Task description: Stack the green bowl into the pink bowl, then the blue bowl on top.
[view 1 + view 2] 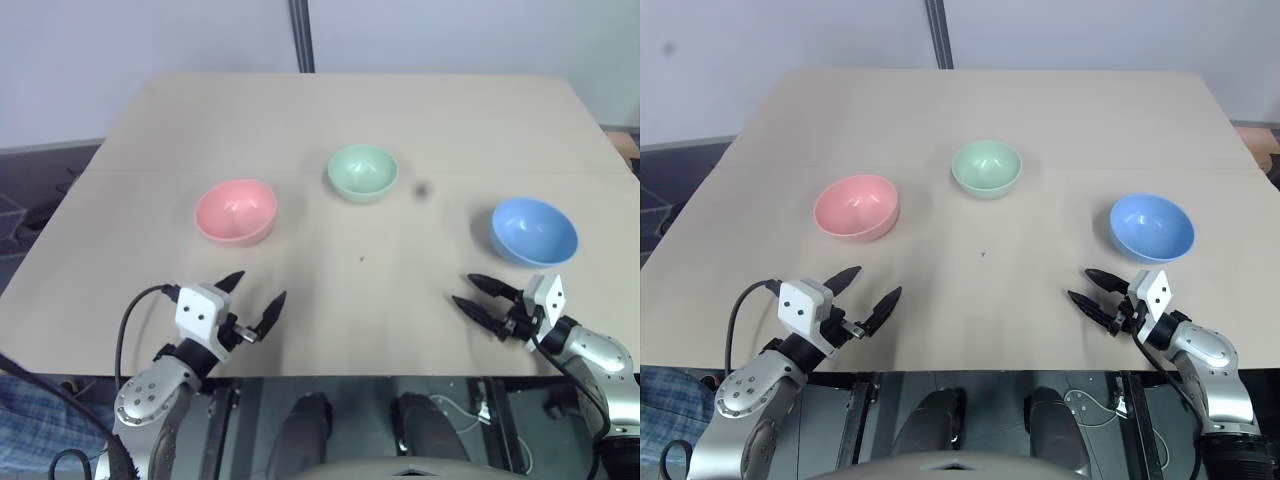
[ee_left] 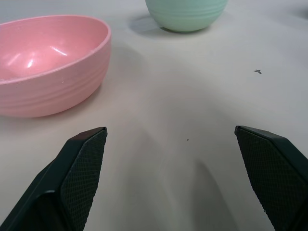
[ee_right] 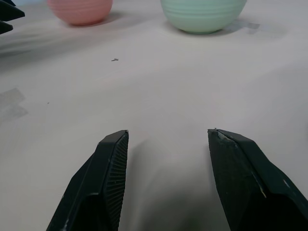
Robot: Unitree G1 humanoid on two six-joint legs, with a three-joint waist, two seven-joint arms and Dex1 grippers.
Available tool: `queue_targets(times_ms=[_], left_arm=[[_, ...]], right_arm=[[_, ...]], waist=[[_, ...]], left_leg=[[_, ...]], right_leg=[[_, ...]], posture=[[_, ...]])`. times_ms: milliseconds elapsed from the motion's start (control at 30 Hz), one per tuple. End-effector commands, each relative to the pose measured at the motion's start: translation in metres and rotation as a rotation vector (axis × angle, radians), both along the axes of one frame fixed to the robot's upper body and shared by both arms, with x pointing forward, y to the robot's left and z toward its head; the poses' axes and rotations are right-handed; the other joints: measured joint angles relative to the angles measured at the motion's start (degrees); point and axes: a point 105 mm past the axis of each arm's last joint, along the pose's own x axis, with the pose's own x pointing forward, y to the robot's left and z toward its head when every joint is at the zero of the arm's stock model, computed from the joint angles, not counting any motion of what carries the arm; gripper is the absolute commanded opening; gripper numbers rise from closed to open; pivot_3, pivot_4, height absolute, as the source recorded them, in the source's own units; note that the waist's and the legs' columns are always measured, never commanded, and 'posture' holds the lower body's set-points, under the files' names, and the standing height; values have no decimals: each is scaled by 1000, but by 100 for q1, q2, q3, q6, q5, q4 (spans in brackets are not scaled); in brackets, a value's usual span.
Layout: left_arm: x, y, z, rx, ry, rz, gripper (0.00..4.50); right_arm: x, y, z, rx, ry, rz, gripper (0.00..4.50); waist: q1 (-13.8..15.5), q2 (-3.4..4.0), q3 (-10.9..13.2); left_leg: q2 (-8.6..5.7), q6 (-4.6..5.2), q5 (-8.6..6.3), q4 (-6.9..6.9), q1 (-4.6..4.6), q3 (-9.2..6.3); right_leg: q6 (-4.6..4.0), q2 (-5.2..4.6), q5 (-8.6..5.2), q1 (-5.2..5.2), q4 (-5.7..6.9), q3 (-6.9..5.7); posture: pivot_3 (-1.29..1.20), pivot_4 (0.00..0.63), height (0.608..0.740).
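Observation:
Three bowls stand apart on the tan table [image 1: 340, 110], all upright and empty. The pink bowl [image 1: 236, 211] is at the left, the green bowl [image 1: 362, 172] sits further back in the middle, and the blue bowl [image 1: 534, 231] is at the right. My left gripper [image 1: 257, 295] hovers open near the table's front edge, just in front of the pink bowl [image 2: 45, 62]. My right gripper [image 1: 466, 290] is open too, low over the table in front of the blue bowl and pointing inward toward the green bowl [image 3: 202, 14]. Neither holds anything.
A small dark speck [image 1: 362, 259] lies mid-table and a faint smudge [image 1: 422, 189] sits right of the green bowl. A dark post [image 1: 302, 35] rises behind the table's far edge. Bare tabletop stretches between the bowls and the front edge.

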Motion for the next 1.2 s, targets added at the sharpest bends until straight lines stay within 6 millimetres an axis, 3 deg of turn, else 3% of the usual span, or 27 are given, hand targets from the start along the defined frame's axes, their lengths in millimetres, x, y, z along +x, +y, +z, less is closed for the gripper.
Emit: queue_targets(times_ms=[33, 833, 1200], left_arm=[[0, -2, 5, -10, -25, -5, 4500], [-2, -2, -1, 14, -28, -9, 4500], [8, -13, 2, 34, 10, -71, 4500]], right_arm=[[0, 0, 10, 7, -45, 1, 2745], [4, 3, 12, 19, -54, 12, 2745], [-1, 27, 46, 115, -145, 115, 2745]], waist=[[0, 0, 0], [-1, 0, 0], [-4, 1, -1]], left_leg=[[0, 0, 0, 0, 0, 0], [0, 0, 0, 1, 1, 0], [0, 0, 0, 3, 3, -1]], right_leg=[[0, 0, 0, 0, 0, 0], [0, 0, 0, 1, 3, 0], [0, 2, 0, 0, 13, 0]], posture=[[0, 150, 740], [0, 150, 740], [0, 150, 740]])
